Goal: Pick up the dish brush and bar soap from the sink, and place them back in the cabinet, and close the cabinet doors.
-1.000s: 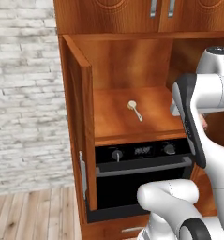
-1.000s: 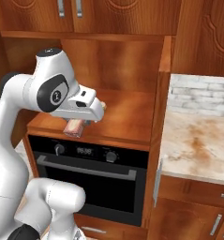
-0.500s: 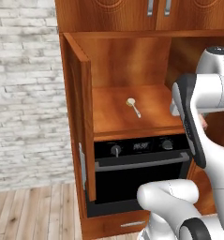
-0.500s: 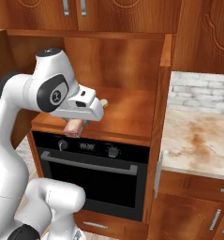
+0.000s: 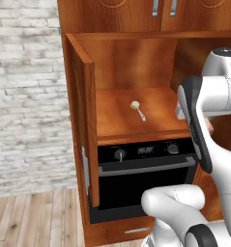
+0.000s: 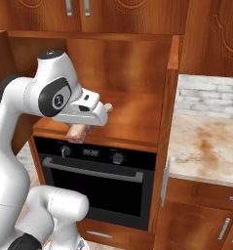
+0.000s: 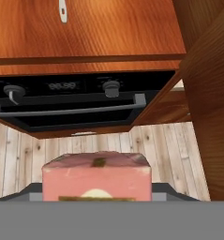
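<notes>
Gripper (image 6: 79, 133) clamps the bar soap (image 7: 95, 180) before the cabinet (image 5: 131, 62) shelf; dish brush (image 5: 137, 109) lies at its 11 o'clock.

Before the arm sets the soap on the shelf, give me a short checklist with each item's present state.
1. Soap held in the gripper: ok.
2. Cabinet doors open: ok; left door and right door both stand out from the cabinet.
3. Brush already on the shelf: ok.
4. Free shelf space beside the brush: ok.
5. Soap over the shelf: not ok; it hangs in front of the shelf edge, over the oven.
6. Grip firmness: cannot tell.
</notes>
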You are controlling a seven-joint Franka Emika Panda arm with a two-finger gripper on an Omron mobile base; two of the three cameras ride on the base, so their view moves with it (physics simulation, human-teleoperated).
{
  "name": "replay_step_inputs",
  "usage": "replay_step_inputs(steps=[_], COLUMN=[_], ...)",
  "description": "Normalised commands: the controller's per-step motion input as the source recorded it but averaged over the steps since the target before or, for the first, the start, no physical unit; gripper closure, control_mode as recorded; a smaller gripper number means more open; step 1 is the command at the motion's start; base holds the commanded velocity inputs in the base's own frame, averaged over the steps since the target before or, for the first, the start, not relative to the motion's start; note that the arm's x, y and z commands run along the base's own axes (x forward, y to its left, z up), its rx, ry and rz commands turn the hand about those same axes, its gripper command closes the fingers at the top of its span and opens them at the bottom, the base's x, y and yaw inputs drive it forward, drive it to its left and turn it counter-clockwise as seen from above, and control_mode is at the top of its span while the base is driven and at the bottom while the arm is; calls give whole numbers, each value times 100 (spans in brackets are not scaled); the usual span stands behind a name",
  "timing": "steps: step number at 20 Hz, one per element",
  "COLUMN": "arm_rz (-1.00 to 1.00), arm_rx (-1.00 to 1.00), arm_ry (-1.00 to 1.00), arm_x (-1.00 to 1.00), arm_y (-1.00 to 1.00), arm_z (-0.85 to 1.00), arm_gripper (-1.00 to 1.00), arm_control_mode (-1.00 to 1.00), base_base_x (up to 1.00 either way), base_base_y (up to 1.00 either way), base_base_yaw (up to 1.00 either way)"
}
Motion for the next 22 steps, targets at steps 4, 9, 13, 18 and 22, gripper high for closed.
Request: replay_step_inputs(steps=[4, 9, 13, 18, 22], arm_rz=[0, 0, 0, 0, 0], arm_rx=[0, 0, 0, 0, 0], arm_ry=[0, 0, 0, 0, 0], arm_x=[0, 0, 0, 0, 18], arm_y=[0, 0, 0, 0, 19], arm_z=[0, 0, 0, 0, 0], arm_gripper=[100, 100, 100, 100, 100], arm_control_mode=[100, 100, 100, -100, -100], base_base_x=[2, 0, 0, 0, 0], base_base_y=[22, 3, 0, 0, 0], base_base_yaw=[-2, 0, 0, 0, 0])
